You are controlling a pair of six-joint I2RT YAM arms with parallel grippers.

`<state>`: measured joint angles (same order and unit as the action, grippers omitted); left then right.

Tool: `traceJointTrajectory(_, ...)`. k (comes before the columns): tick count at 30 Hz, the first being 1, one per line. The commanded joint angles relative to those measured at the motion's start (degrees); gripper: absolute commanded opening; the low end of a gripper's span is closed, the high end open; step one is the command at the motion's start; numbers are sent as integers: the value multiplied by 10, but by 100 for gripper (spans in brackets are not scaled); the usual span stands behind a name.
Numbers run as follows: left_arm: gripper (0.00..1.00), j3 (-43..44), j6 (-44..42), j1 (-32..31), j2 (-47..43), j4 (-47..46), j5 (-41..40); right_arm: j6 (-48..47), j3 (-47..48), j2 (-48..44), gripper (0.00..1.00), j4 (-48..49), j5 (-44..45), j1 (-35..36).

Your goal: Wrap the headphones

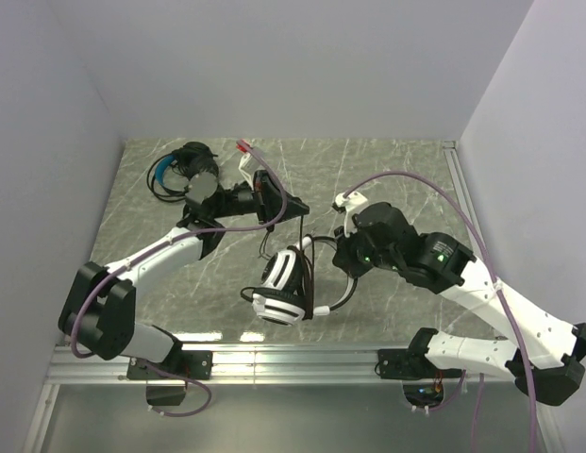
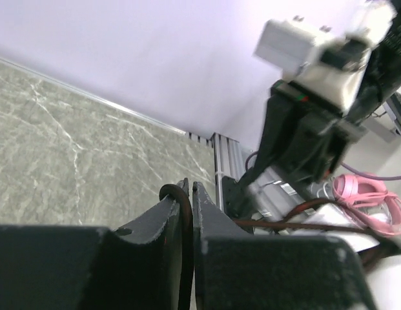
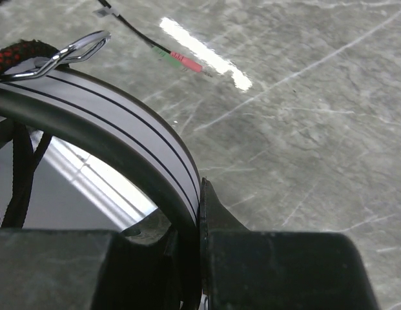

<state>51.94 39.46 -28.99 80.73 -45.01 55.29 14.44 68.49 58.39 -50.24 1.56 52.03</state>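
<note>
The white headset (image 1: 281,285) with black ear pads hangs just above the table's middle. My right gripper (image 1: 330,255) is shut on its white, black-striped headband (image 3: 132,123), jaws (image 3: 199,190) tight on the band. My left gripper (image 1: 300,213) is shut on the headset's thin black cable (image 1: 306,241), which runs taut down to the ear cups. In the left wrist view the cable (image 2: 185,219) sits pinched between the closed fingers (image 2: 189,188). The black headset with the blue headband (image 1: 179,170) lies at the back left, its cable coiled.
A cable plug with red and green bands (image 3: 181,59) lies on the marble-patterned table behind the headset. Aluminium rails run along the front (image 1: 302,354) and right (image 1: 453,179) edges. White walls enclose the back and sides.
</note>
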Motion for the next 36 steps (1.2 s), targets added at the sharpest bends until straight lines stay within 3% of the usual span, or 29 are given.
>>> traceJointTrajectory(1, 15, -18, 34, 17, 10, -117, -52, 4, 67, -28, 0, 42, -94, 6)
traceJointTrajectory(10, 20, -73, 72, 17, -4, -191, -69, 38, 139, -17, 0, 32, -83, -43)
traceJointTrajectory(17, 32, -105, 112, 17, -4, -261, -74, 60, 175, -7, 0, 39, -77, -81)
traceJointTrajectory(21, 33, -110, 136, 13, -2, -300, -70, 73, 189, -6, 0, 47, -71, -91)
traceJointTrajectory(30, 36, -108, 117, -30, 16, -318, -91, 79, 261, 24, 0, 22, -48, -97)
traceJointTrajectory(36, 44, -93, 118, -41, 50, -358, -104, 75, 310, 52, 0, -1, -38, -98)
